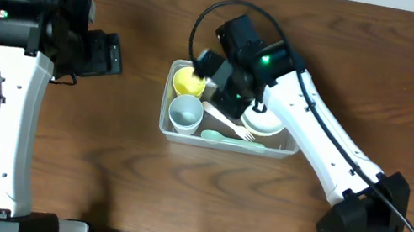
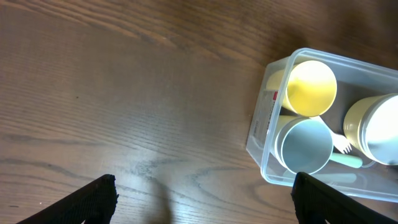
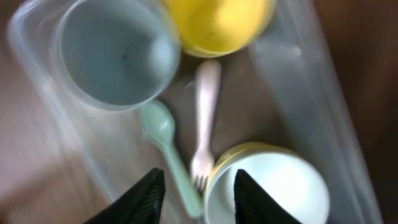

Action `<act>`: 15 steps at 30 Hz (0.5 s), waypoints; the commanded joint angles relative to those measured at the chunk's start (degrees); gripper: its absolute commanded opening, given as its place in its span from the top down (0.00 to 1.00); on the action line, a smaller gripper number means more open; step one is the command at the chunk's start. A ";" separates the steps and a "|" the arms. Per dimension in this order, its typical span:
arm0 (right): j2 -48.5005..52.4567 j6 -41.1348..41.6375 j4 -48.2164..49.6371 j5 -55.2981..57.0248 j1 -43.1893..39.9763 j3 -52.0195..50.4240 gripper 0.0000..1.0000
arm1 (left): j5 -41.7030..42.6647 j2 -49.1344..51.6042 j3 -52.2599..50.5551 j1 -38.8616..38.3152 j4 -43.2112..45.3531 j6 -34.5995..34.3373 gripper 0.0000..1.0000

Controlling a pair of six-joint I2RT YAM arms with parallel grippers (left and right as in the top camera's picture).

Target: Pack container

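On the brown wooden table [image 1: 111, 176] sat the clear rectangular plastic container [image 2: 261, 149]. The right gripper [image 3: 199, 177] hovered above it, fingers spread and empty; the left gripper [image 2: 204, 180], likewise spread and empty, hung left of it. Inside it, a white round bowl [image 3: 267, 186] nested in a yellow round bowl [image 2: 353, 124], apparently to save room, beside a yellow plastic cup [image 3: 217, 18] and a pale blue plastic cup [image 3: 115, 53], with a white plastic fork [image 3: 205, 106] and a green plastic spoon [image 3: 158, 127] between. From overhead, the right arm hid the container's far middle.

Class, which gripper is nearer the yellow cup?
Right. The right gripper hangs over the container beside the yellow cup; the left gripper is over the table outside it.
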 commanded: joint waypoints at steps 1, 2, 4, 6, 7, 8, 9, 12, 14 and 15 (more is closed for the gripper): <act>-3.93 10.91 3.02 3.50 -5.14 -0.11 0.60 | -0.63 0.31 -0.44 -1.81 0.85 3.15 0.09; -4.63 12.79 4.15 3.43 -6.80 -0.11 0.59 | -0.66 0.31 -0.44 -2.67 1.60 3.67 0.09; -6.01 17.00 6.32 3.43 -10.82 -0.11 0.59 | -1.09 0.31 -0.44 -4.72 3.80 4.72 0.09; -7.06 20.74 7.76 3.45 -15.30 -0.11 0.58 | -3.13 0.31 -0.44 -6.95 6.73 4.72 0.02; -7.32 21.99 8.11 3.45 -17.31 -0.11 0.57 | -3.52 0.37 -0.44 -7.72 7.80 4.76 0.02; -7.43 23.26 8.35 3.45 -19.43 -0.11 0.56 | -3.63 0.59 -0.44 -8.87 9.42 5.16 0.02; -7.43 24.50 8.48 3.43 -21.77 -0.11 0.54 | -3.63 0.83 -0.44 -9.79 10.60 5.60 0.02; -7.19 26.49 8.57 3.41 -27.61 -0.13 0.01 | -3.65 2.73 -0.44 -12.57 13.25 7.52 0.02; -7.10 26.45 8.57 3.43 -31.08 -0.13 0.01 | -3.65 4.76 -0.44 -13.77 14.45 7.50 0.02; -7.08 26.45 8.57 3.43 -32.02 -0.13 0.01 | -3.65 5.44 -0.44 -13.97 14.73 7.50 0.02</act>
